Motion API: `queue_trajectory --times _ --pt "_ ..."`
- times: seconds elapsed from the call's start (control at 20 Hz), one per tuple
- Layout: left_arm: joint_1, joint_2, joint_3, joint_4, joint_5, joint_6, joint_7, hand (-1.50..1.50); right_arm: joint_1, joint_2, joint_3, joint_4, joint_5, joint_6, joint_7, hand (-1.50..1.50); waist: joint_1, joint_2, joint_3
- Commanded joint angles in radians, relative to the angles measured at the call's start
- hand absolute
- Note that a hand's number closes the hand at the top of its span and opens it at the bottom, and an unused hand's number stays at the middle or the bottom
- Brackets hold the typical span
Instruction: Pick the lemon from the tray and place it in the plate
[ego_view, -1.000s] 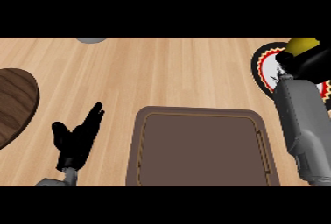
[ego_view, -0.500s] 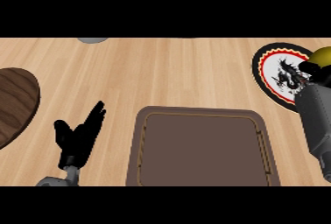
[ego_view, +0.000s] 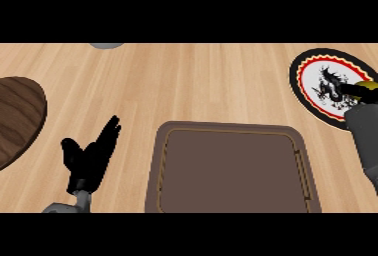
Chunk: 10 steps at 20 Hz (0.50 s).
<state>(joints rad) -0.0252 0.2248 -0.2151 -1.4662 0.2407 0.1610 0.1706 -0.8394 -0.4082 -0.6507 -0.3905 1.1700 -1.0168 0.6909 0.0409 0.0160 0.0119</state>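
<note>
You see the robot's right hand (ego_view: 353, 92) at the right edge of the head view, over the lower right part of the round plate with a black, red and yellow scalloped rim and a white centre bearing a black figure (ego_view: 314, 64). Black fingers reach left across the plate's white centre, and they curl round the yellow lemon (ego_view: 367, 87), of which you see only a small yellow strip just above and behind the fingers, at the plate's right side. Whether the lemon rests on the plate or hangs just over it you cannot tell. The grey right forearm (ego_view: 363, 137) runs down from that hand along the right edge, crossing the plate's lower rim. The brown rectangular tray with rounded corners (ego_view: 168, 165) lies in the lower middle of the light wooden counter (ego_view: 192, 80), well apart from the lemon. Your left hand (ego_view: 90, 157) shows at the lower left, released and resting with its fingers straight and pointing up, left of the tray and touching nothing. A dark wooden round board (ego_view: 18, 117) sits at the left edge, and a small grey object (ego_view: 108, 45) peeks in at the top.
</note>
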Motion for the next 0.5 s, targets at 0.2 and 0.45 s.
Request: queue_trajectory --times 0.2,0.45 --pt "0.004 -0.011 -0.004 0.065 -0.002 -0.017 0.002 0.00 0.011 0.007 -0.074 -0.122 -0.291 -0.031 -0.406 -1.50 -0.007 0.006 -0.004" --pt "0.024 0.010 0.015 0.024 0.016 -0.031 0.027 0.00 0.077 0.051 -0.141 -0.229 -0.514 -0.074 -0.606 -1.50 -0.010 -0.001 -0.005"
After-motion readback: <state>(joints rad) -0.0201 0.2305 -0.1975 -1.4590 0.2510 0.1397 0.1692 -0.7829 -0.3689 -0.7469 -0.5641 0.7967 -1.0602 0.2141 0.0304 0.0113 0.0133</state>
